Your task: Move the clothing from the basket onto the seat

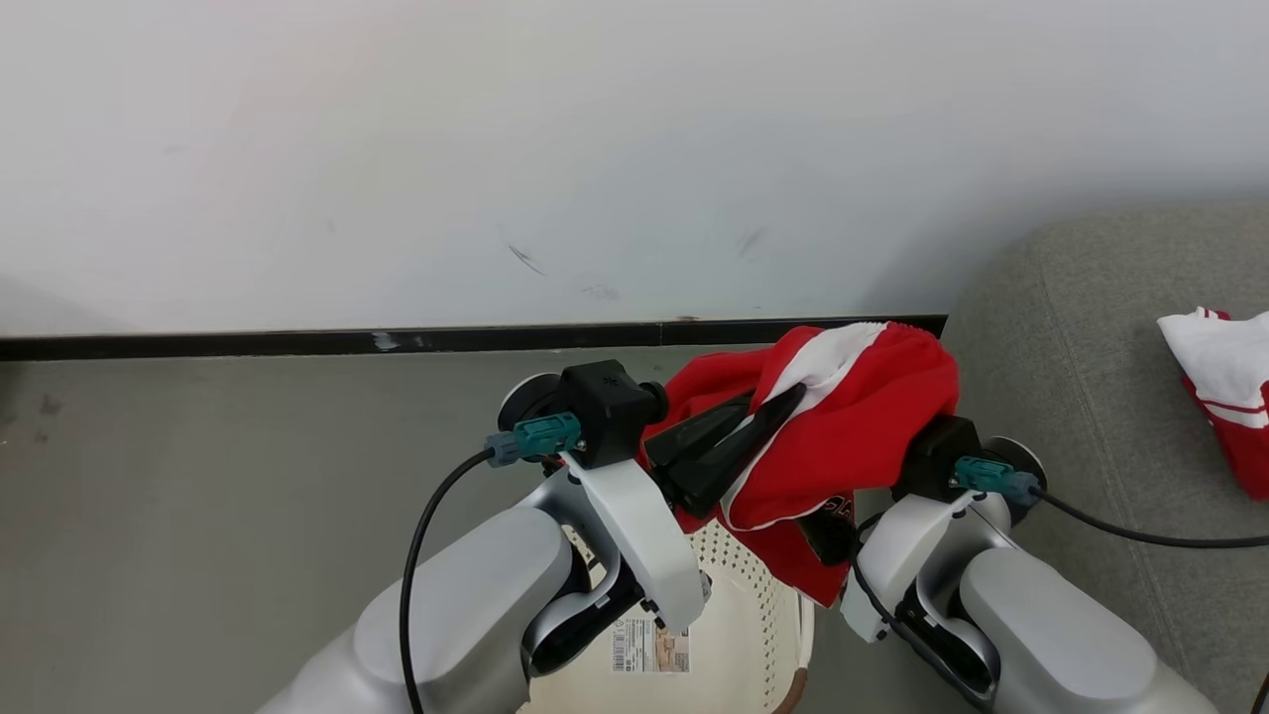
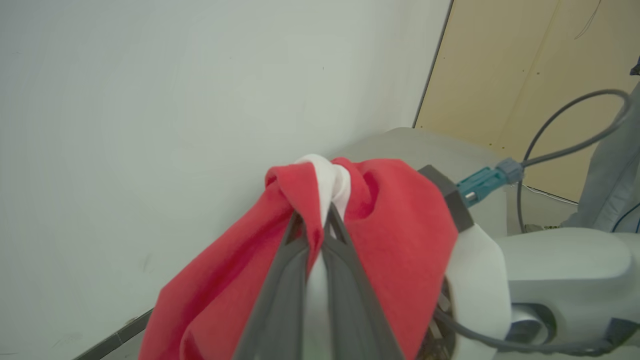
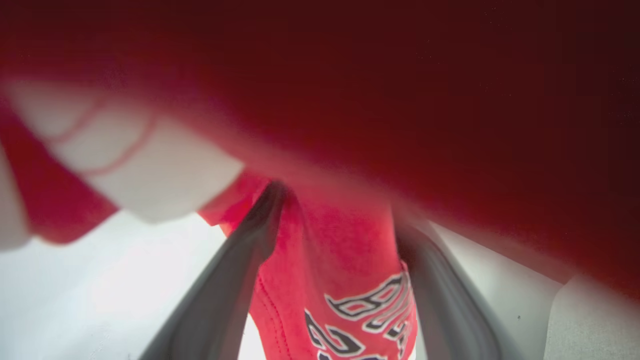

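Held clothing (image 1: 853,416): left pincer (image 2: 314,220) clamped on it, right pincer (image 3: 337,220) splayed beneath; seat (image 1: 1081,397) lies rightward, right arm nearer.

A white sticker (image 1: 651,647) on the bottom of the basket (image 1: 753,595) carries a barcode at its left edge and some lines of print, all too small to read. The red garment (image 1: 853,426) bears dark lettering (image 3: 365,320) outlined in white. Only parts of the curved letters show between the folds, so no word can be made out.
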### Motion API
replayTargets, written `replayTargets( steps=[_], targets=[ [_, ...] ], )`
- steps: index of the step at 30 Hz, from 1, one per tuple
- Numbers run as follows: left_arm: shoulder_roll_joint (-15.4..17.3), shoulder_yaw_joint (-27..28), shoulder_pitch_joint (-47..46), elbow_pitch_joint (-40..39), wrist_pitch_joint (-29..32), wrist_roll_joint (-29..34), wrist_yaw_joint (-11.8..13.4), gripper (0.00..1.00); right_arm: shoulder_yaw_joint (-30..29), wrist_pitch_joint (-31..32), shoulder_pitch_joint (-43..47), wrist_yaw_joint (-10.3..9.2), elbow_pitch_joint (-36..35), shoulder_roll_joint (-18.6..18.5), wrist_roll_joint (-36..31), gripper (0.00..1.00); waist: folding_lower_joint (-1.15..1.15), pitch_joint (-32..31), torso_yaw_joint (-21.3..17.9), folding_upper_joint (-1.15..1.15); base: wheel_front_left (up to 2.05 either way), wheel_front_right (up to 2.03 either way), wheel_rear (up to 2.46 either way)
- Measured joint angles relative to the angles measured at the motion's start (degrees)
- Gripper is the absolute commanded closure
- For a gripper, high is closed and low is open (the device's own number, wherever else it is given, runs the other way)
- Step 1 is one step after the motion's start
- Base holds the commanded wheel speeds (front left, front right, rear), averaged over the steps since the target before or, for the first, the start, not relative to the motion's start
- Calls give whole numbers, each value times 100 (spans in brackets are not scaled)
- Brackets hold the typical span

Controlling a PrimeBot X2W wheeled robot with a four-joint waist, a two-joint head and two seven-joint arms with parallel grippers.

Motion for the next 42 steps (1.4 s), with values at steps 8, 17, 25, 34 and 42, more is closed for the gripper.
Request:
replayTargets(
  steps=[8, 17, 25, 34, 42],
  targets=[
    [5, -3, 0, -24, 0, -48, 0, 100, 90, 0, -82, 0, 77, 59, 154, 100, 0, -13, 54, 0, 0, 0, 0],
    [119, 118, 90, 194, 8, -170, 57, 65, -14, 1, -176, 0, 33, 40, 310, 100, 0, -49, 12, 0, 0, 0, 0],
    [191, 142, 240, 276, 48, -248, 65, 0, -303, 1, -159, -1, -36, -67, 352, 100, 0, -82, -53, 0, 0, 0, 0],
    [225, 201, 248, 276, -3, -254, 105, 0, -539, 1, -31, -1, -149, -165, 357, 100, 0, -131, -120, 0, 0, 0, 0],
    [261, 197, 377, 271, -60, -254, 105, 0, -849, 1, 101, 0, -267, -214, 357, 100, 0, -184, -213, 0, 0, 0, 0]
  ],
)
